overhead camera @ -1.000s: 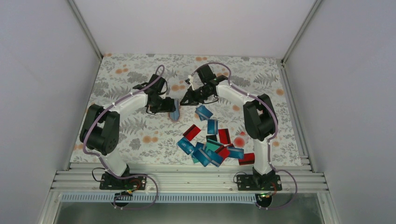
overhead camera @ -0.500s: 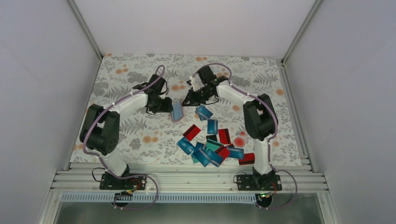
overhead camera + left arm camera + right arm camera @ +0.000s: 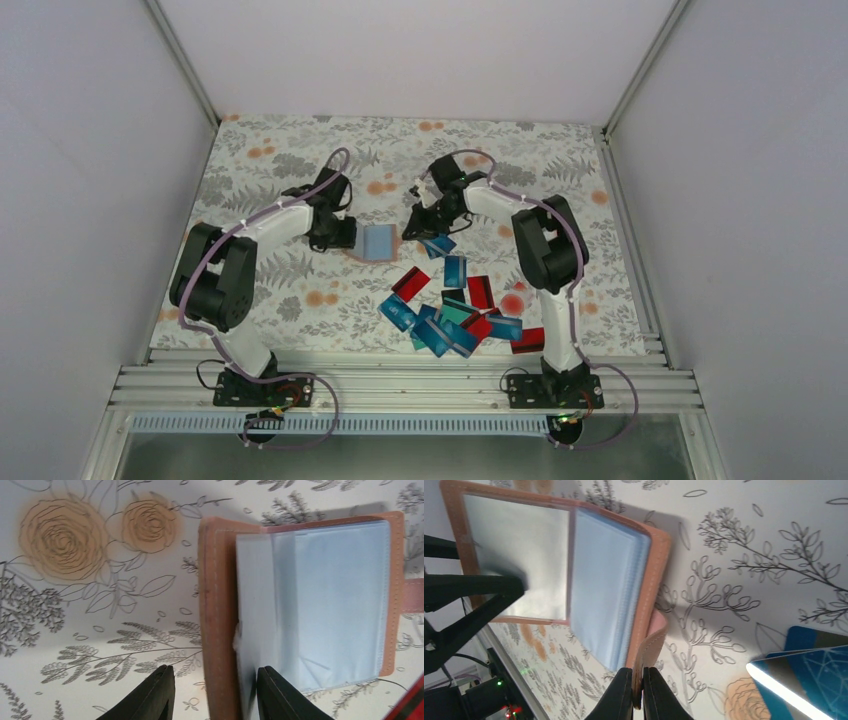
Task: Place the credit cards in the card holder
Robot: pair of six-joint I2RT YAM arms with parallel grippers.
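1. Nearest the arm bases, the glossy blue, teal and red plastic credit cards [image 3: 452, 308] lie in a loose, overlapping heap on the floral-printed table [image 3: 270, 170], towards the right arm's side.
2. Just beyond the heap, two overlapping blue cards lie apart from the rest. The right wrist view shows them close to that arm's fingers.
3. Farther back and left of those cards, the flat tan-brown leather-like card holder [image 3: 378, 243] lies open on the table between the two grippers. Its clear plastic sleeves [image 3: 340, 605] face up.
4. The left gripper [image 3: 215, 669] is at the holder's left side with its jaws partly open. The stitched cover edge lies between them, and one finger [image 3: 275, 695] sits over the sleeve page. I cannot tell whether it presses down.
5. The right gripper [image 3: 638, 670] is at the holder's right side, its jaws closed together on the pinkish-tan strap [image 3: 655, 635] that curls off the cover.
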